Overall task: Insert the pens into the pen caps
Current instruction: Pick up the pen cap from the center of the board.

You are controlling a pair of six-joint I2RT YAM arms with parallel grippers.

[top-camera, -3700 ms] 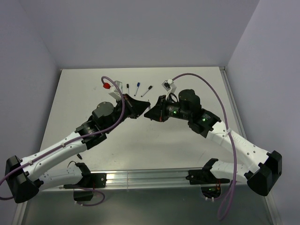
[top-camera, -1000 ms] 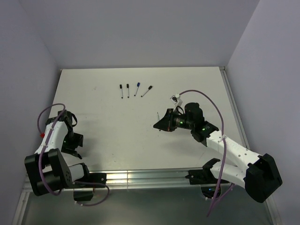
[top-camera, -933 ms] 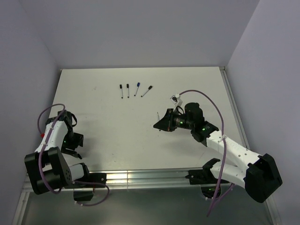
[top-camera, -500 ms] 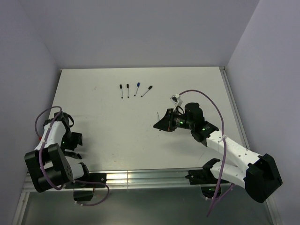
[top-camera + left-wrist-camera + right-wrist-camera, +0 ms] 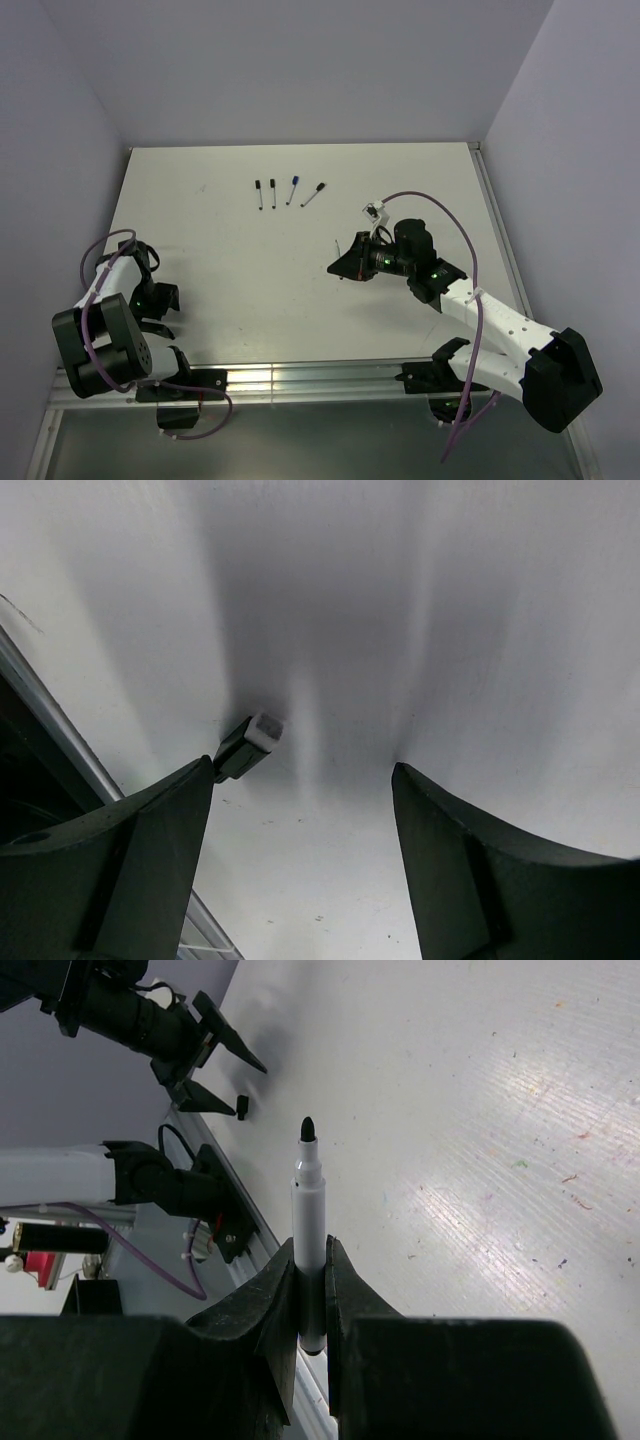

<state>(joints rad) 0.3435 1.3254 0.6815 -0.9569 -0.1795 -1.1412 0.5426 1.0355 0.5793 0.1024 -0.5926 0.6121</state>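
My right gripper (image 5: 310, 1248) is shut on a white pen (image 5: 309, 1200); its bare black tip points away from the wrist and the barrel stands clear of the table. In the top view the right gripper (image 5: 340, 266) hovers right of the table's middle. My left gripper (image 5: 300, 770) is open just above the table with nothing between its fingers. A small black pen cap (image 5: 248, 746) with a pale end lies by its left fingertip (image 5: 190, 790). From above, the left gripper (image 5: 158, 312) sits near the table's front left. Several capped pens (image 5: 273, 191) lie in a row at the back.
A metal rail (image 5: 300, 376) runs along the near edge, close to the left gripper. The left arm (image 5: 110, 300) is folded back by the left wall. The right arm's purple cable (image 5: 455, 225) loops over the table's right side.
The left arm has moved far down and across from the table's middle to the near left corner, and its shut jaws have opened wide. The right arm and its pen have moved lower.
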